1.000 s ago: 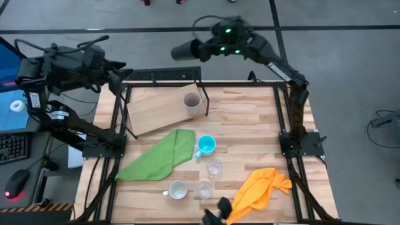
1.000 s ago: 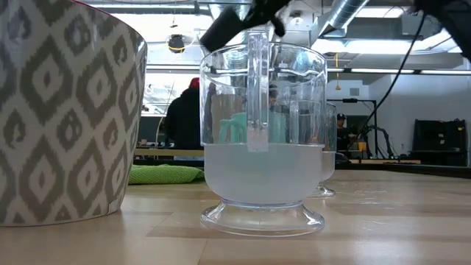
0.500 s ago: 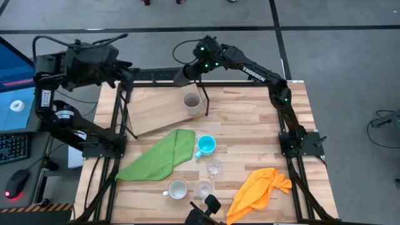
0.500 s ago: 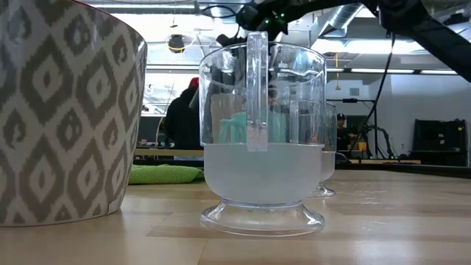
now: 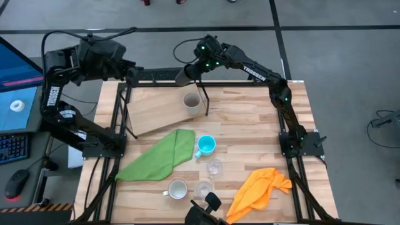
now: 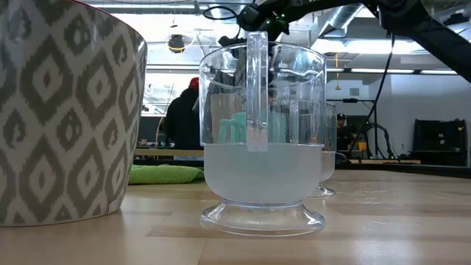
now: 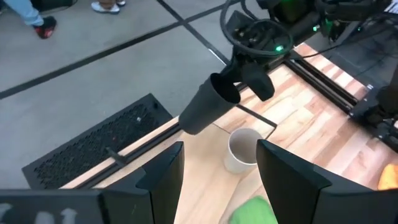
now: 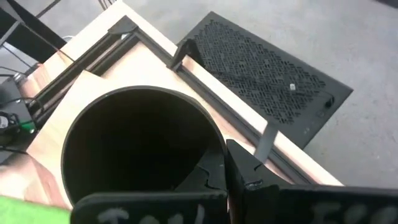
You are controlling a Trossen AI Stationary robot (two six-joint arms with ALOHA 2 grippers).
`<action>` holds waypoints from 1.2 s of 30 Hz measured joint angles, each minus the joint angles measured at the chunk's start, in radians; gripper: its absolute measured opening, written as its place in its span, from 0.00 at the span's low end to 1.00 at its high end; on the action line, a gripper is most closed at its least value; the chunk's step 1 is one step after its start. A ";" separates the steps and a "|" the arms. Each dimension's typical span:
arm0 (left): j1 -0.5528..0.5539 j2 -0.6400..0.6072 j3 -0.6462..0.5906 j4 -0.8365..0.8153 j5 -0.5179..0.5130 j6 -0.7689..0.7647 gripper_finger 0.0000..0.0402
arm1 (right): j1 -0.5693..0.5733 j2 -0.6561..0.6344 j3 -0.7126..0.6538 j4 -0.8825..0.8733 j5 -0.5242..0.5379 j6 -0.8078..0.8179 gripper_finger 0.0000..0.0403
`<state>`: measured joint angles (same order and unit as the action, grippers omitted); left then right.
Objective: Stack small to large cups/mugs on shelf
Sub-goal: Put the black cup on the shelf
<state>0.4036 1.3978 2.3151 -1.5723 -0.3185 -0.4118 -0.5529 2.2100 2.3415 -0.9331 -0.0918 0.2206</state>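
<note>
My right gripper [image 5: 199, 67] is shut on the black cup [image 5: 184, 75] and holds it in the air over the far edge of the plywood shelf [image 5: 156, 112]. The grey-beige cup [image 5: 192, 102] stands on its base on the shelf beside the black wire frame. On the tabletop stand the blue mug [image 5: 206, 145], the white mug [image 5: 177, 189] and two clear glasses [image 5: 214, 167] [image 5: 204, 189]. My left gripper [image 5: 130, 74] hovers open over the table's far left corner. The left wrist view looks at the black cup [image 7: 205, 109] and the grey-beige cup [image 7: 242, 149]. My right gripper [image 8: 227, 171] pinches the black cup's wall at its rim [image 8: 214, 140], one finger inside the mouth and one outside. The fingers come from the table's right side, slanting down. The cup is lifted clear and tilted, its base pointing left and downward.
A green cloth [image 5: 159, 156] lies in front of the shelf and an orange cloth [image 5: 262, 187] near the right front corner. A black perforated panel [image 8: 267, 78] lies on the floor beyond the far edge. People stand in the room behind [image 6: 184, 118].
My right gripper has carried the black cup from beyond the far edge inward and down to just over the shelf's far edge, then held nearly still. My left arm has swung toward the table's right, nearer the shelf's far left corner.
</note>
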 joint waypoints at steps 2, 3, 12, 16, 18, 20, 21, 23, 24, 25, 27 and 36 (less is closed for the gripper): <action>0.019 -0.005 -0.008 0.002 0.009 0.000 0.48 | -0.001 0.011 -0.001 -0.012 0.003 -0.011 0.01; 0.029 -0.005 -0.011 0.001 0.020 0.000 0.48 | -0.002 0.021 -0.001 -0.015 0.003 -0.013 0.01; 0.079 -0.001 -0.065 0.000 0.071 0.000 0.48 | -0.004 0.038 -0.002 -0.032 0.003 -0.039 0.01; 0.089 -0.004 -0.074 0.001 0.076 0.005 0.48 | -0.004 0.038 -0.002 -0.050 0.003 -0.058 0.01; 0.091 -0.002 -0.079 0.001 0.077 0.004 0.48 | 0.002 0.038 -0.008 -0.055 0.020 -0.065 0.01; 0.091 -0.001 -0.080 0.001 0.078 0.004 0.48 | 0.007 0.038 -0.010 -0.055 0.031 -0.066 0.01; 0.091 -0.003 -0.079 0.001 0.078 0.004 0.48 | 0.010 0.038 -0.010 -0.053 0.040 -0.068 0.01; 0.090 -0.004 -0.079 0.001 0.076 0.004 0.48 | 0.011 0.038 -0.010 -0.049 0.039 -0.072 0.01; 0.090 -0.003 -0.079 0.001 0.076 0.004 0.48 | 0.012 0.038 -0.010 -0.050 0.040 -0.072 0.01; 0.090 -0.003 -0.079 0.001 0.076 0.003 0.48 | 0.014 0.038 -0.010 -0.051 0.041 -0.073 0.01; 0.090 -0.003 -0.079 0.001 0.077 0.003 0.48 | 0.016 0.038 -0.010 -0.047 0.041 -0.075 0.01; 0.090 -0.003 -0.079 0.001 0.087 -0.002 0.48 | 0.050 0.038 0.013 -0.013 0.040 -0.113 0.01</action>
<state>0.4938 1.3952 2.2356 -1.5710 -0.2314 -0.4135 -0.5027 2.2477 2.3547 -0.9459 -0.0515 0.1079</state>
